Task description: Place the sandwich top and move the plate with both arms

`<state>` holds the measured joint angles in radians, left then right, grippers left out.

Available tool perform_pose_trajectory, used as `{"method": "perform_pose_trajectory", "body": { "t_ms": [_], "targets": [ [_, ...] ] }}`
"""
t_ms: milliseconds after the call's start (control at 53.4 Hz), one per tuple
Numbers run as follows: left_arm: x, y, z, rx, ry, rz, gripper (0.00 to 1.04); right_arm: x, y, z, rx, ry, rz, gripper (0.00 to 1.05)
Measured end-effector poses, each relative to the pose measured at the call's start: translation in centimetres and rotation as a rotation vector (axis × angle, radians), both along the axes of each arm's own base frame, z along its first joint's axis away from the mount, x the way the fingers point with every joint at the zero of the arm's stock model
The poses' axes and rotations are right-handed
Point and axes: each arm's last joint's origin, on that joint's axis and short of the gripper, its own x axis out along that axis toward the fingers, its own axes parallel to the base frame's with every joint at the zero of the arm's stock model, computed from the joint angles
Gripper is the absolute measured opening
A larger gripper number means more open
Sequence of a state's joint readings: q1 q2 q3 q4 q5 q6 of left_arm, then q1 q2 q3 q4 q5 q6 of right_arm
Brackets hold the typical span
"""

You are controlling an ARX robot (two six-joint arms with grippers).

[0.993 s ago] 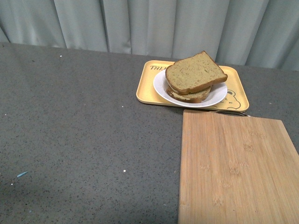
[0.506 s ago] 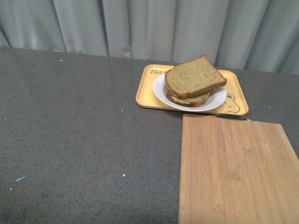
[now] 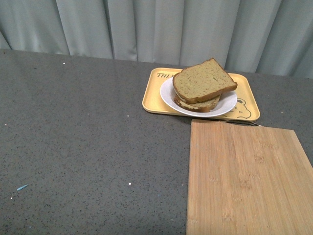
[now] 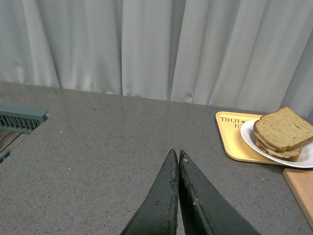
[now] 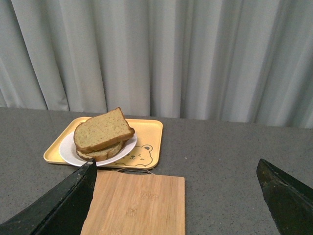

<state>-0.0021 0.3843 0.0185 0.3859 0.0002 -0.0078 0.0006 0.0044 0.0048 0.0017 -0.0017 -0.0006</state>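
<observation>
Status: first step looks done, second step outstanding.

Left gripper (image 4: 177,161): seen only in its wrist view; jaws pressed together, holding nothing, over bare desk (image 3: 88,147), well apart from the food.

Yellow tray (image 3: 152,93): far side of the desk, right of centre, bear drawing at one corner. Carries the plate.

Plate (image 3: 168,95): round, shallow, plain white; rests on the tray, not yet moved, judging by its position.

Sandwich top (image 3: 203,81): tan speckled wholemeal slice, darker crust, domed edge; lies on the stack on the plate, skewed against the slice beneath. Filling hidden.

Wooden board (image 3: 244,176): bare, just in front of the tray; a likely destination, though this is a guess.

Right gripper (image 5: 176,196): jaws spread wide, empty, back from the board.
</observation>
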Motion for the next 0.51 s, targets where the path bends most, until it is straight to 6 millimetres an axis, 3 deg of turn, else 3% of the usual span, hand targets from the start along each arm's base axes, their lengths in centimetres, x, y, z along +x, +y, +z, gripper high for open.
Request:
{"method": "perform_pose_trajectory", "body": {
  "t_ms": [506],
  "targets": [
    [-1.2,0.0,0.0,0.000,-0.002,0.000,0.04,0.0,0.0,0.0,0.000,0.000,0.000,0.95]
  ]
}}
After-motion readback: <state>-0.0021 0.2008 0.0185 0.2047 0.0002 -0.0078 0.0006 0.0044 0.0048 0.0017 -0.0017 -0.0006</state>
